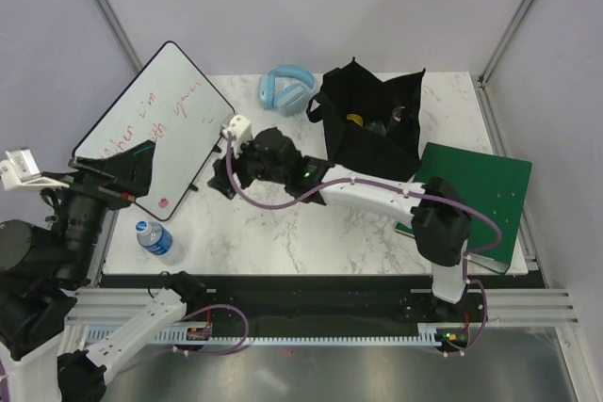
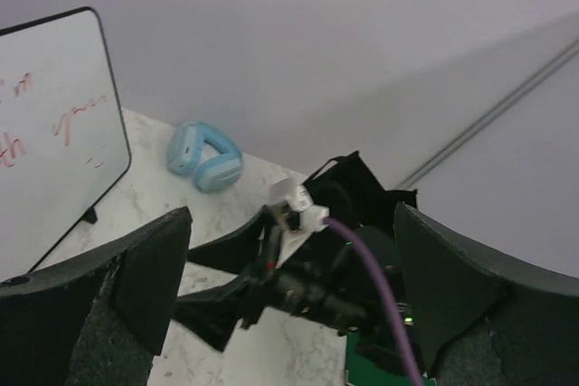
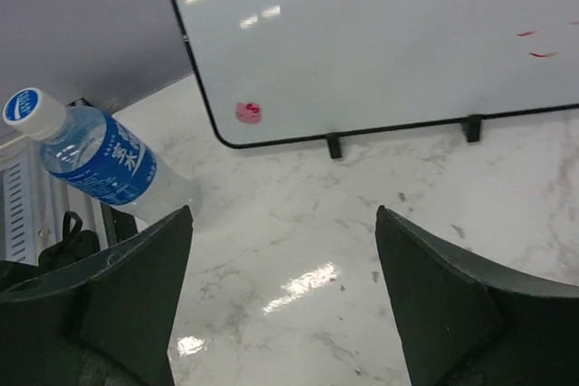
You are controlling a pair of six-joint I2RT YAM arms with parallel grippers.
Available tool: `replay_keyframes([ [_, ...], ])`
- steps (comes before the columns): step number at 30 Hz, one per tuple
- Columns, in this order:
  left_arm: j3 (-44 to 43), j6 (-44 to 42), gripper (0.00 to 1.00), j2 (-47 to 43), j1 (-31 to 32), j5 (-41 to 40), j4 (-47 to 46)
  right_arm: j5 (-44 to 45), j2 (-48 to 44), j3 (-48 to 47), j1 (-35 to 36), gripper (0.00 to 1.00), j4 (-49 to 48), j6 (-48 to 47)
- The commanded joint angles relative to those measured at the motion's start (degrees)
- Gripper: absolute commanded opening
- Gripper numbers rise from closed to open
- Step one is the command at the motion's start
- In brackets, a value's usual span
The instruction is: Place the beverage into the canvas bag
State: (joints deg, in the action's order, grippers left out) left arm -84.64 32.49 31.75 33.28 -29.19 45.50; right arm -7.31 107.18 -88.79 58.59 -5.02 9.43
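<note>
A: The beverage's position is being asked for.

B: The water bottle [image 1: 155, 240] is being observed near the near left corner of the counter [image 1: 311, 233], close to the near corner of the whiteboard [image 1: 155, 124]. Nothing is touching it. It is standing upright.

A: And the canvas bag?

B: The canvas bag [image 1: 372, 124] is being seen at the far side, right of centre, with its mouth open upward. It is sitting between the headphones [image 1: 287, 89] and the green book [image 1: 476, 190], well apart from the bottle. Small items are being glimpsed in its mouth but are too small to identify.

A: Gripper states are being requested.

B: The right gripper [image 1: 226, 176] is being seen over the middle of the counter, pointed toward the bottle. Its jaws are spread, with only bare counter between them. The left gripper [image 1: 132, 171] is raised at the left, beside the whiteboard, jaws spread wide, with nothing in them.

A: How is progress being judged?

B: An early stage is being judged. This bottle is not yet grasped; the right gripper is only being lined up with it. Everything else is left: the reach to the bottle, closing on it, the lift, the carry across to the bag, lowering into the mouth, and the release.
</note>
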Motion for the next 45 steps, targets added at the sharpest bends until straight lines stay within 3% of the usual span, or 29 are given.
replay_keyframes([
  [1, -4.65, -3.66, 1.0, 1.83, -0.14, 11.17, -2.96, -4.55, 4.7, -5.07, 5.73, 0.89, -13.25, -4.5],
  [13, -8.35, -3.66, 1.0, -0.72, -0.14, 15.74, -2.87, -3.77, 18.76, -21.23, 15.32, 0.83, -15.02, -10.83],
  [21, -8.7, -4.54, 1.0, -2.48, -0.05, 15.48, -2.17, -3.85, 22.46, -23.35, 17.17, 0.76, -16.25, -14.09],
  [36, -8.87, -4.89, 1.0, -4.24, -0.05, 14.78, -1.55, -1.04, 30.1, -29.76, 17.97, 0.8, -16.96, -14.97],
  [45, -8.44, -5.42, 1.0, -4.59, -0.05, 13.81, -1.29, -1.3, 32.39, -32.31, 17.97, 0.72, -15.64, -13.56],
])
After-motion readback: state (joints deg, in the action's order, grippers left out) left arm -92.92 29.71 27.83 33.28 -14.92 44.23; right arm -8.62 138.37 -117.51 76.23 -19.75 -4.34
